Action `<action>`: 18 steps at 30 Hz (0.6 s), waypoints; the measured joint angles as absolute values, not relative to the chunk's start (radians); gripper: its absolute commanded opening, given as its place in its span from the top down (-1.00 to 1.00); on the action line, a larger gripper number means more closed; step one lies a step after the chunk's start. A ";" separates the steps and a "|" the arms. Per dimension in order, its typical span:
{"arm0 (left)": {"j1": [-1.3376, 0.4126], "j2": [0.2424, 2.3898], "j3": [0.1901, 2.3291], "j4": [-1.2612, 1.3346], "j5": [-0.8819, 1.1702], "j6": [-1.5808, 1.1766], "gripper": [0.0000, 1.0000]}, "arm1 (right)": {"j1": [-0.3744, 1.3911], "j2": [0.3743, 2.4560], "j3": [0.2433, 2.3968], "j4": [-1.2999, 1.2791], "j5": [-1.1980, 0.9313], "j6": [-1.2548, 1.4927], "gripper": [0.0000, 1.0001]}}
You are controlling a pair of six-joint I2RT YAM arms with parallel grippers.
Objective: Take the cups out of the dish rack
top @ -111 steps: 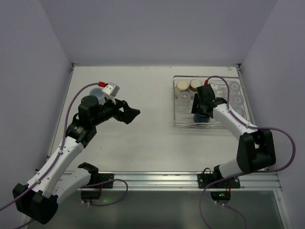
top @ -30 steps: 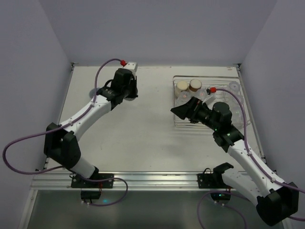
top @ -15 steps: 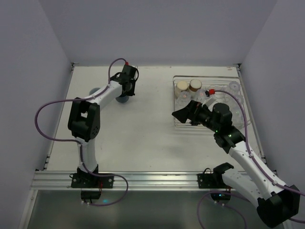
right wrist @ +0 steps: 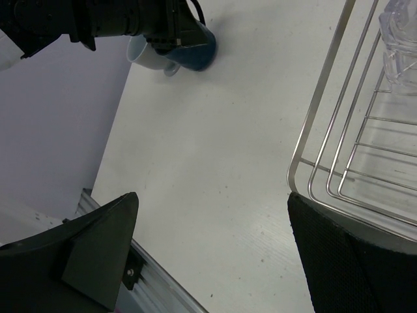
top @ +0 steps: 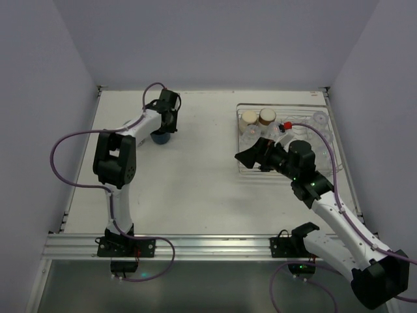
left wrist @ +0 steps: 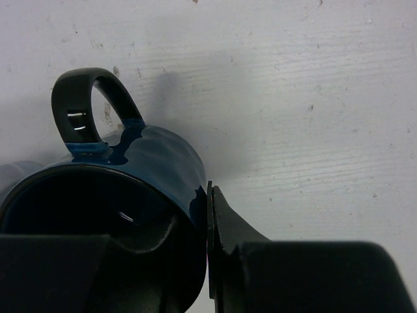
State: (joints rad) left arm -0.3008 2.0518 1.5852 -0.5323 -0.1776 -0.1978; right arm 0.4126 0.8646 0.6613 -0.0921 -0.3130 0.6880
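Table (top: 195, 186): white flat board, under all the items.
Rack: silver wire dish rack (top: 287, 105), low sides, at 2 o'clock on the table in the top view; cups are inside it.
Right gripper (right wrist: 215, 261): fingers spread wide with nothing between them; it hovers at the rack's 9 o'clock edge.
Left gripper (left wrist: 192, 215): clamped on the mug wall, one finger inside the rim and one outside.
Navy mug: dark navy glazed ceramic mug (left wrist: 150, 156), at the table's 10 o'clock side in the top view, well apart from the rack. Glossy, loop handle at 11 o'clock in the left wrist view. Cannot tell whether its base rests on the board.
Pale mug: light blue-grey handled mug (right wrist: 146, 55), just beside the navy mug.
Tumblers: clear glass tumblers (top: 320, 119), along the rack's 3 o'clock side.
Brown cups: two brown cups with cream tops (top: 249, 119), side by side at the rack's 11 o'clock corner.
Handling (judgement): all are rigid, breakable and fairly light. Glaze and glass are slick, so pinch across the rim wall, square and firm. Tumblers likely slip most.
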 measured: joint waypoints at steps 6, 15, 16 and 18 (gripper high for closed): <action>-0.300 2.052 1.585 -0.516 -0.170 -0.194 0.23 | 0.413 0.865 0.671 -0.117 -0.270 0.666 -0.98; -0.299 2.016 1.585 -0.510 -0.128 -0.197 -0.65 | 0.413 0.897 0.733 -0.177 -0.159 0.606 -0.93; -0.299 1.998 1.585 -0.510 -0.120 -0.201 -0.74 | 0.413 0.910 0.747 -0.187 -0.138 0.598 -0.88; -0.299 1.935 1.585 -0.506 -0.088 -0.209 -0.83 | 0.413 0.946 0.781 -0.208 -0.100 0.578 -0.80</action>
State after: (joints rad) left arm -0.2993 1.9350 1.5852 -0.5056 -0.0875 -0.2092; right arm 0.4133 0.9459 0.7807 -0.2077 -0.0998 0.5777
